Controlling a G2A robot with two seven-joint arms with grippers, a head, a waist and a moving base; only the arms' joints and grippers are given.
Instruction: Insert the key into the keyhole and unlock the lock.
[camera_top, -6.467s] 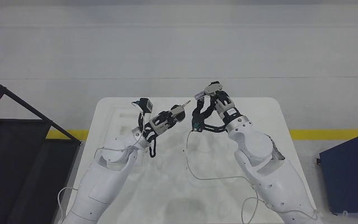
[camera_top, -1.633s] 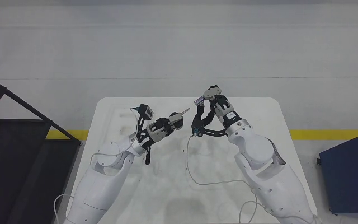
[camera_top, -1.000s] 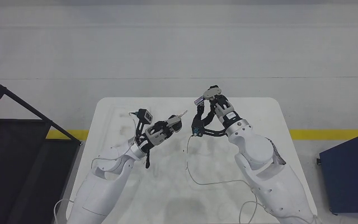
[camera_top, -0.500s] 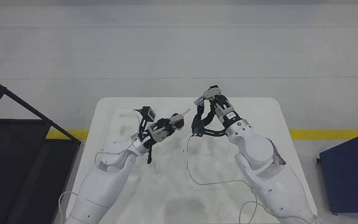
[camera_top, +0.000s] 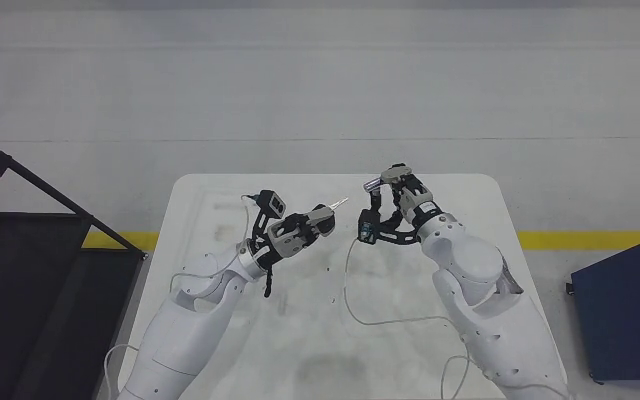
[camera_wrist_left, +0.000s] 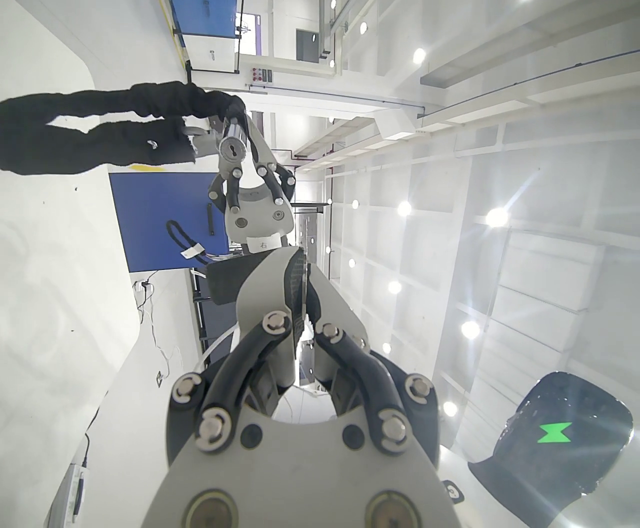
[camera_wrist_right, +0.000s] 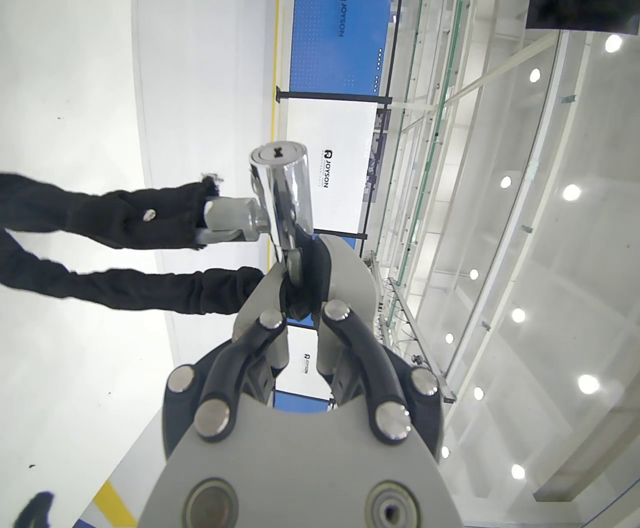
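My left gripper (camera_top: 320, 217) is shut on the silver key (camera_top: 337, 205), whose tip points toward the lock. Just beyond that tip, a short gap away, is the silver lock cylinder (camera_top: 373, 184), with my right gripper (camera_top: 394, 188) shut on it above the table's far middle. Its black cable loop (camera_top: 372, 228) hangs below. The left wrist view looks past my left gripper (camera_wrist_left: 299, 320) at the keyhole face (camera_wrist_left: 232, 148). In the right wrist view my right gripper (camera_wrist_right: 296, 280) clamps the lock (camera_wrist_right: 281, 185) near its base, and the black cable (camera_wrist_right: 100, 220) trails off sideways.
A white table (camera_top: 200, 205) lies under both arms. A thin white cord (camera_top: 352, 300) runs across the table's middle. Off the table's left side there is a dark frame (camera_top: 60, 200), and a blue bin (camera_top: 610, 310) stands at the right.
My right arm has shifted to the right and slightly nearer with the lock. My left gripper has followed to the right with the key, still a short gap from the lock.
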